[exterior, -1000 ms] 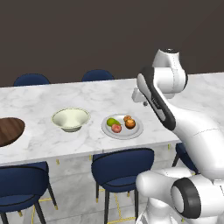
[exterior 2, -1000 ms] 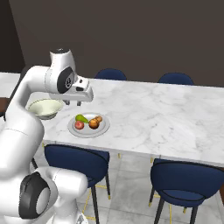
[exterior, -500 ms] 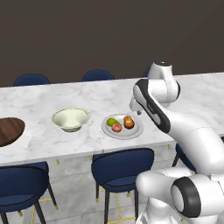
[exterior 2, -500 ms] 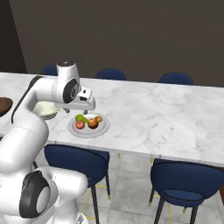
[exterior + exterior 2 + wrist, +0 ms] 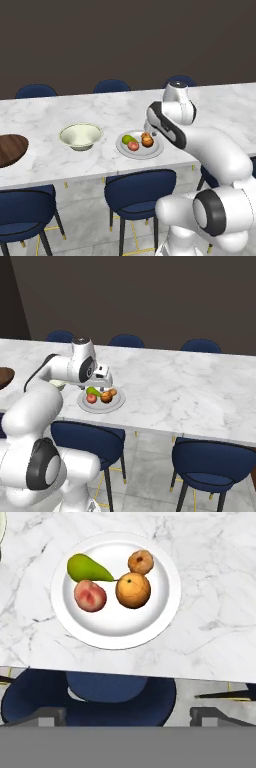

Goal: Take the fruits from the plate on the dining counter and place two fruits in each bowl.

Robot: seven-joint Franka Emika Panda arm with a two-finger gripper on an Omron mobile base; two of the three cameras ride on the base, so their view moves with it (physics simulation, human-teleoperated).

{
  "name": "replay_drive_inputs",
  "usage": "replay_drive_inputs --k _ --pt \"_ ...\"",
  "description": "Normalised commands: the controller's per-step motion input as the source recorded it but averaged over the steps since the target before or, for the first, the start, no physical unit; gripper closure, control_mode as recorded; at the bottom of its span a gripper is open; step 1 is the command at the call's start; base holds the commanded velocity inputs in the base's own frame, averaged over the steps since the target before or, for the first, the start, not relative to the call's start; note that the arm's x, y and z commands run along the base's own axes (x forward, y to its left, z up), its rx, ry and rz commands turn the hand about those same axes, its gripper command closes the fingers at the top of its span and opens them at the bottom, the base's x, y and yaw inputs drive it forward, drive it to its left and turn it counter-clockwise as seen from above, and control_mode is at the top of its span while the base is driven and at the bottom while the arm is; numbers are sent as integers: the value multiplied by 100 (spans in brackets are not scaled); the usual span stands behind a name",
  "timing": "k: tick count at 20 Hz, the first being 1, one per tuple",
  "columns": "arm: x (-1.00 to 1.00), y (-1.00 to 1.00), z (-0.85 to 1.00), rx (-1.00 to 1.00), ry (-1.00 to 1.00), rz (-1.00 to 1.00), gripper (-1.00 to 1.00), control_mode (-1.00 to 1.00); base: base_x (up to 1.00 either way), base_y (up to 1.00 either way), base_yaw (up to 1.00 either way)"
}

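The light-grey plate [image 5: 116, 632] sat on the white marble dining counter [image 5: 215, 587] near its front edge, above a blue chair [image 5: 90, 699] tucked under the counter. All four fruits lay on the plate: a green pear [image 5: 87, 568] at its far left, a red-pink peach [image 5: 90, 596] just in front of the pear, a round orange [image 5: 133, 590] right of the peach and touching the pear's stem end, and a smaller orange-tan fruit [image 5: 140, 561] just behind the orange. In the left base view the plate [image 5: 140, 149] had the cream bowl [image 5: 80, 136] near its left, and the dark wooden bowl [image 5: 10, 149] farther left, well apart from the plate, at the picture's edge. Both bowls looked to hold nothing. The gripper [image 5: 102, 375] hung just above the plate's far edge in the right base view, pointing down at it. Its fingertips [image 5: 50, 714] stood spread wide at either side of the hand view, nothing between them, gripping nothing, clear of the fruits. More blue chairs [image 5: 125, 341] lined the counter's far side.
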Motion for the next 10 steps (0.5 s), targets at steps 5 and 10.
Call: replay_drive_inputs --k 5,10 --pt "39 0 -29 -2 0 -1 -100 -100 0 0 0" --pt "33 2 -25 -1 0 -2 -100 -100 0 0 0"
